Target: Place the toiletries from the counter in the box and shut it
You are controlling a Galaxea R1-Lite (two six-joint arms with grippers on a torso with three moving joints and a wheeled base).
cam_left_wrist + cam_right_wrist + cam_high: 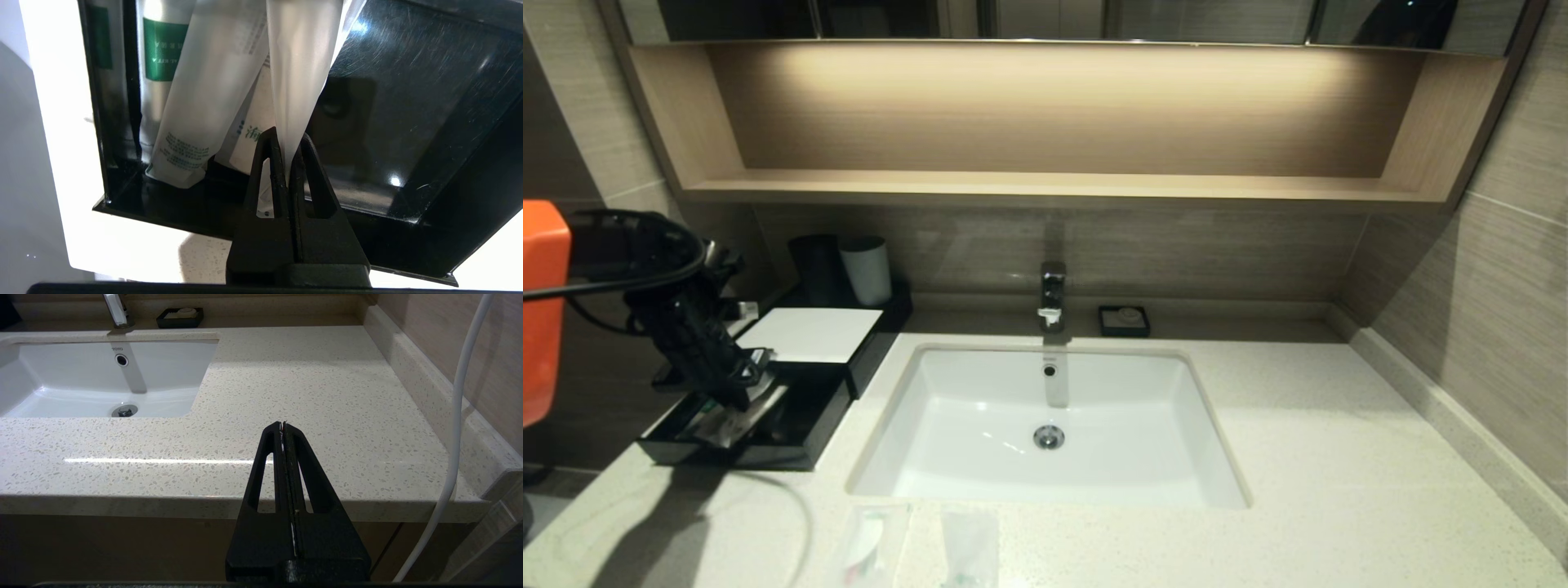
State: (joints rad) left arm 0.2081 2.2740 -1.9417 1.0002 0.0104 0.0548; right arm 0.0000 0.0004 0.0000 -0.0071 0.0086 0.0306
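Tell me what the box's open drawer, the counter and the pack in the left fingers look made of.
Drawer: glossy black plastic or lacquer, given its reflections and fine scratches.
Counter: polished speckled stone, perhaps composite.
Pack: thin frosted plastic film, pinched by the left gripper.

– Where is the box [813,336]?
– On the counter [1339,457], left of the sink [980,408]. Its drawer [792,425] is pulled out toward the front.
– What is in the drawer?
– A stick pack [157,77] lies by the side wall. More packets [204,98] lie beside it. The left gripper [288,163] is over the drawer, pinching a sachet [302,61].
– And behind the box?
– Two cups [867,269] by the wall.
– What else?
– The tap [1052,296] is behind the sink, the soap dish [1124,320] right of it. Two sachets [968,545] lie in front of the sink. The right gripper [284,428] is before the counter's front edge.
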